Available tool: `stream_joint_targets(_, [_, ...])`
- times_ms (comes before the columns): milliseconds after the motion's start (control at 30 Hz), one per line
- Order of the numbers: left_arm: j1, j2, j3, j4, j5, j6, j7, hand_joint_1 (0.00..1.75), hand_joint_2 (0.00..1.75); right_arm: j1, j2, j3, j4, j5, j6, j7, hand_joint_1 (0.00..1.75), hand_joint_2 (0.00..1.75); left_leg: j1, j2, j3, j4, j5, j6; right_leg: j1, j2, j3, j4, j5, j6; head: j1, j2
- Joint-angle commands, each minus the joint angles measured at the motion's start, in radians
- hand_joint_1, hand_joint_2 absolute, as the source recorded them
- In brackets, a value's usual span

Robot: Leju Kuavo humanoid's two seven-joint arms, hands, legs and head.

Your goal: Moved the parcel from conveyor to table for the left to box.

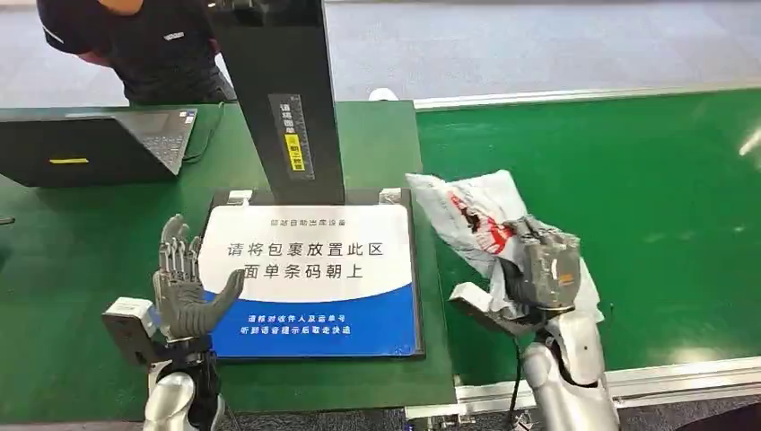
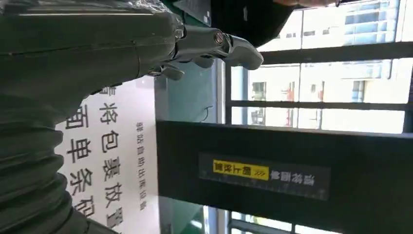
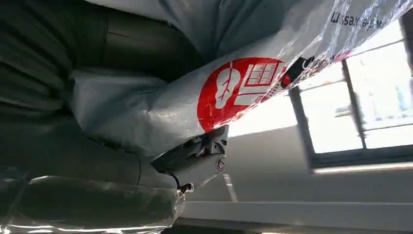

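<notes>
At nine o'clock of the head view, on the green table, we noted a black laptop lying open, with a person in a dark shirt standing behind it at eleven o'clock. Lower, near seven o'clock, the left hand stood upright over the table, palm turned toward the centre, fingers spread and released, holding nothing. In the left wrist view we saw the same hand with its fingers extended, nothing between them, the placard's characters showing past it.

At the centre we recorded a white and blue placard printed with Chinese text, lying flat on the table just beside the left hand. A black post with a yellow label rose from the placard's far edge, toward twelve o'clock.

Toward three o'clock ran the green conveyor. At about four o'clock the right hand was grasping the parcel, a crumpled white plastic bag with red print. The parcel sat over the conveyor's near left part, close to the seam with the table, its upper end reaching toward the placard's corner. In the right wrist view the parcel wrapped over the right hand, and a red round logo showed on it.
</notes>
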Motion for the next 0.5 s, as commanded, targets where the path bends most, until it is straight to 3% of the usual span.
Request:
stream_joint_targets(33, [-0.050,0.011,-0.004,0.086,0.050,0.016,-0.017,0.00,1.75,-0.159,-0.029,0.495,0.254,0.042,-0.001,0.012,1.75,1.75,-0.001,0.006,0.005,-0.003,0.000,-0.001,0.000,0.006,0.001,-0.001,0.002,-0.003,0.000,0.000])
stream_joint_targets(333, [-0.051,0.016,-0.011,0.088,0.056,0.021,-0.019,0.00,1.75,-0.171,-0.053,0.533,0.244,0.018,0.002,0.042,1.75,1.75,-0.001,0.000,0.001,-0.001,0.001,-0.001,0.000,0.000,-0.001,0.000,0.000,-0.001,0.000,0.000])
stream_joint_targets(500, [-0.064,0.025,-0.028,0.112,0.073,0.033,-0.022,0.00,1.75,-0.206,-0.045,0.691,0.321,-0.001,0.062,-0.030,1.75,1.75,-0.001,0.001,0.002,-0.002,0.001,-0.001,-0.001,0.001,0.000,0.000,0.000,-0.003,0.000,0.000])
